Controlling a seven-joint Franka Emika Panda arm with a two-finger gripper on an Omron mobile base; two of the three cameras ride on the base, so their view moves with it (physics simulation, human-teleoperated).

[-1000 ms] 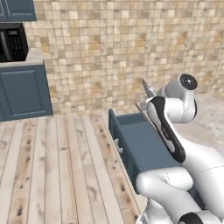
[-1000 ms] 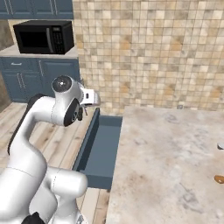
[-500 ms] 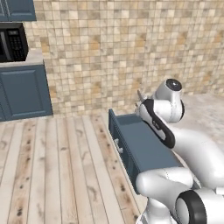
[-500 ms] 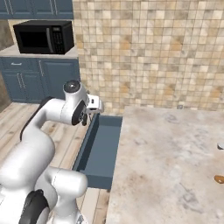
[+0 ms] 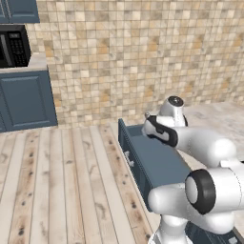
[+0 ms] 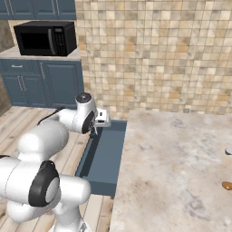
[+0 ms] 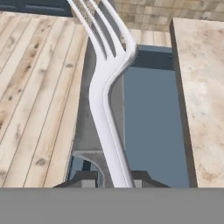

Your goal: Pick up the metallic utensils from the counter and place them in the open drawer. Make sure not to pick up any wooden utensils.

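Blue is the colour to watch from the left base camera: the wide, shallow dark blue open drawer (image 5: pixel 155 159) juts out over the plank floor, and the white arm's two-finger gripper (image 5: pixel 149 118) hangs over its far end, at about twelve o'clock of the drawer box, ready to let something fall inside.

Over to the right base camera: the gripper (image 6: pixel 100 121) sits at the drawer's (image 6: pixel 106 156) far end, hard by the beige-pink marbled stone counter (image 6: pixel 176 167). Away at three o'clock on that counter lie a small grey metal piece (image 6: pixel 229 151) and an orange-brown wooden tip (image 6: pixel 227 185), the latter to be left alone.

Hand camera now: the fingertips are pinched on the handle of a silvery metal fork (image 7: pixel 107 94), tines pointing to twelve o'clock, held lengthwise over the drawer (image 7: pixel 153 122) so it should drop flat into the box.
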